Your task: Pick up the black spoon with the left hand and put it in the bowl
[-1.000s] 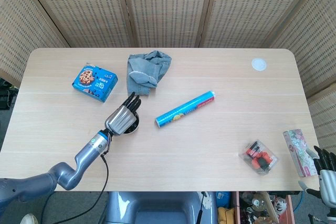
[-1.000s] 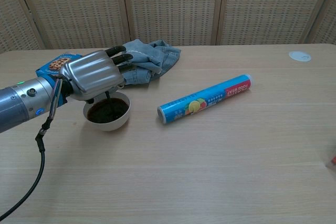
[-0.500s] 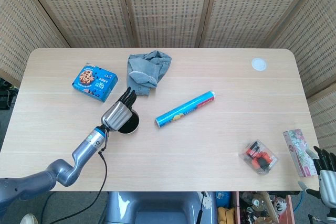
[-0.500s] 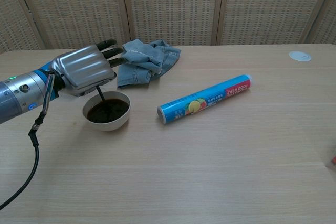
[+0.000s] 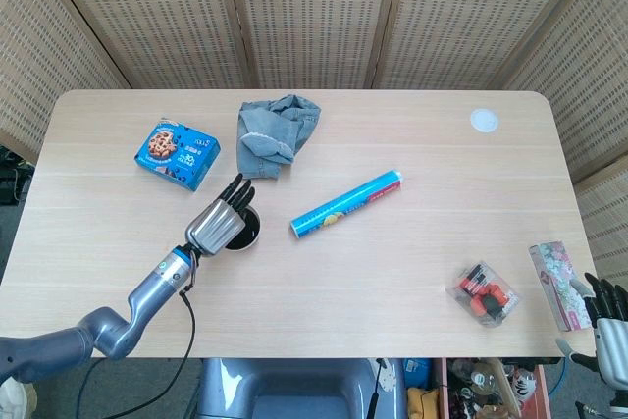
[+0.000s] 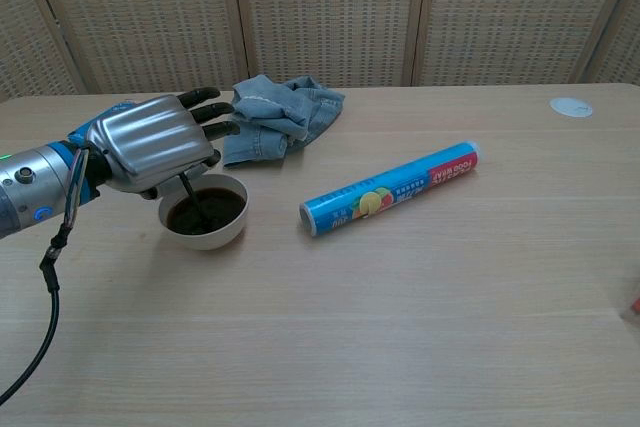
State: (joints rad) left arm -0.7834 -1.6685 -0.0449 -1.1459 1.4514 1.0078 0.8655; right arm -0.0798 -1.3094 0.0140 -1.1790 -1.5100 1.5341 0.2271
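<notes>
Your left hand (image 6: 150, 142) has drifted back left but still pinches the black spoon (image 6: 194, 205), whose tip now sits inside the bowl (image 6: 222, 234). Release's next, I'd say.

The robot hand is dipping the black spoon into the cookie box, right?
Not the cookie box. In the chest view the left robot hand holds the black spoon with its lower end down in the bowl. The cookie box sits apart, behind the hand.
</notes>
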